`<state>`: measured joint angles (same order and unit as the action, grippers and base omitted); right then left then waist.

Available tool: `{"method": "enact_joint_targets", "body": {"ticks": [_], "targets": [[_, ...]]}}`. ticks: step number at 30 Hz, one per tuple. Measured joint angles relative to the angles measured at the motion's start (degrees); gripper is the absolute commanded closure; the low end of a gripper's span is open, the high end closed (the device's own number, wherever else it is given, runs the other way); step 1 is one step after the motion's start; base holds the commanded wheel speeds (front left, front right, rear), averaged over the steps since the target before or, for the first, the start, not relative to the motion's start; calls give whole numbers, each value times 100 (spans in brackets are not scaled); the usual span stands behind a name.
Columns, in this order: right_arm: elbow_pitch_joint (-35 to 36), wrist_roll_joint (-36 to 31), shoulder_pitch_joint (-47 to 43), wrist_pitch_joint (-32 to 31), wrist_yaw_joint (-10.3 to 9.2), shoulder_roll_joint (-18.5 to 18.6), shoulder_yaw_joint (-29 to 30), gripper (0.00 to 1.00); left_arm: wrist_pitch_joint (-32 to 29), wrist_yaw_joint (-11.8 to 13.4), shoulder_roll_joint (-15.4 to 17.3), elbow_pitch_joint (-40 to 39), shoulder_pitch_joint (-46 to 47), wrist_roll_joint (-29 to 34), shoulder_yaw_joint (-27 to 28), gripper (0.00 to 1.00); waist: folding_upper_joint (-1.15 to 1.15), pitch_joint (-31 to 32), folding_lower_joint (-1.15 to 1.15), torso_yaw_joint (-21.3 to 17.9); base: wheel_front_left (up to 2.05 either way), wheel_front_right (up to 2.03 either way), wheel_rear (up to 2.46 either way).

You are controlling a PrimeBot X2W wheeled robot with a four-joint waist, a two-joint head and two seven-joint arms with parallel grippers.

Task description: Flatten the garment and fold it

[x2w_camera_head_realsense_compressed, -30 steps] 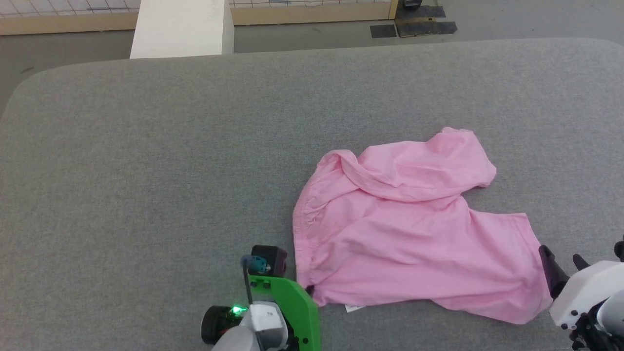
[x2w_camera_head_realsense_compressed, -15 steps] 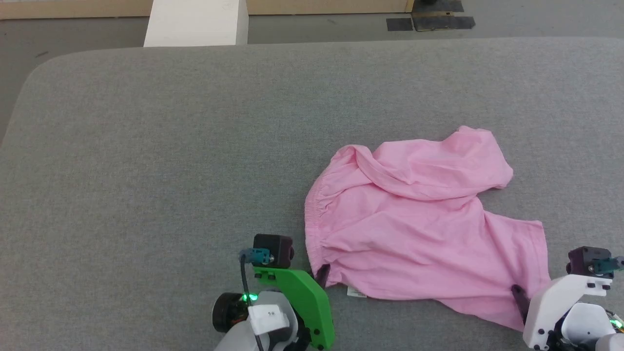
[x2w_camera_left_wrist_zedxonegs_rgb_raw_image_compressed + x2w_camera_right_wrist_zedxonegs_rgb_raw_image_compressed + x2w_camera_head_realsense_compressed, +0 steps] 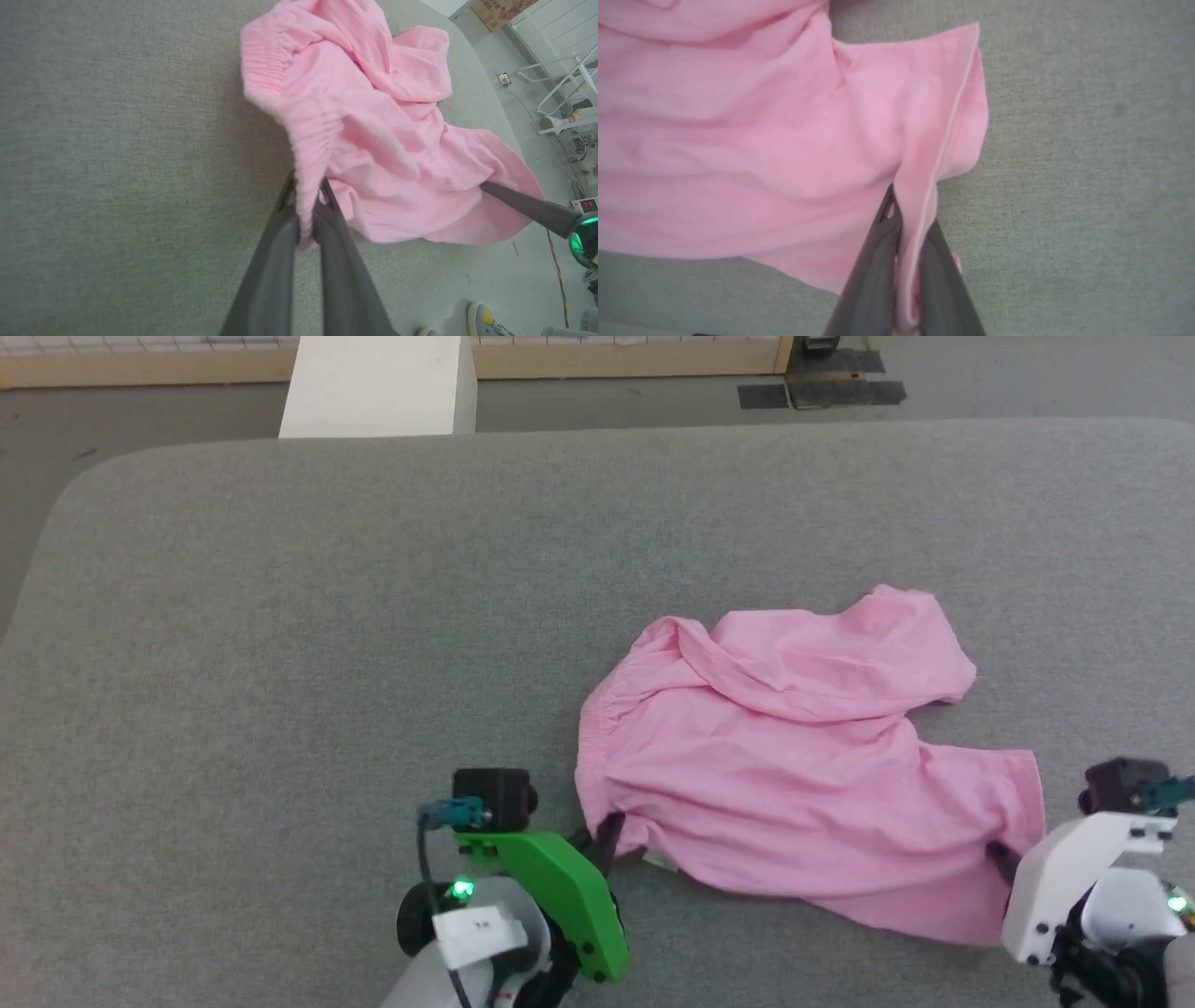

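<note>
The garment [image 3: 794, 775], light pink shorts, lies rumpled on the grey table [image 3: 280, 663], its far leg folded over toward the gathered waistband. My left gripper [image 3: 607, 828] is shut on the near end of the waistband [image 3: 308, 154], whose fabric runs pinched between the two dark fingers [image 3: 275, 261]. My right gripper [image 3: 1001, 859] is shut on the hem of the near leg [image 3: 952, 116], the pink edge caught between its fingers [image 3: 878, 261]. A bit of the white care label [image 3: 659, 861] peeks from under the near edge. The right gripper's finger [image 3: 528, 210] also crosses the left wrist view.
Wide bare grey table surface stretches to the left and behind the garment. A white block [image 3: 378, 387] stands past the far edge, with dark floor mats [image 3: 822, 392] farther right. A person's shoe [image 3: 486, 319] is on the floor beside the table.
Both grippers have closed in on the garment: the left took the waistband end, the right the near leg's hem. The near edge is drawn up and the cloth has shifted a little. The camera also moved.
</note>
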<state>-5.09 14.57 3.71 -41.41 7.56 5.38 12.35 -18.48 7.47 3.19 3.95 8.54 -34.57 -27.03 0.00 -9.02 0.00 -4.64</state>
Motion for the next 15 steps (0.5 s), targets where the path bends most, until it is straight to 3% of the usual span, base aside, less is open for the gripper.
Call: {"method": "enact_joint_targets", "body": {"ticks": [9, 15], "targets": [[843, 1300, 726, -699, -1, 291, 116, 100, -84, -324, 131, -469, 730, -400, 469, 100, 0, 213, 0, 1, 0, 0, 0], [1190, 2031, 1558, -1292, 0, 472, 147, 100, -446, -502, 528, -670, 1972, -511, 844, 100, 0, 322, 0, 77, 0, 0, 0]]}}
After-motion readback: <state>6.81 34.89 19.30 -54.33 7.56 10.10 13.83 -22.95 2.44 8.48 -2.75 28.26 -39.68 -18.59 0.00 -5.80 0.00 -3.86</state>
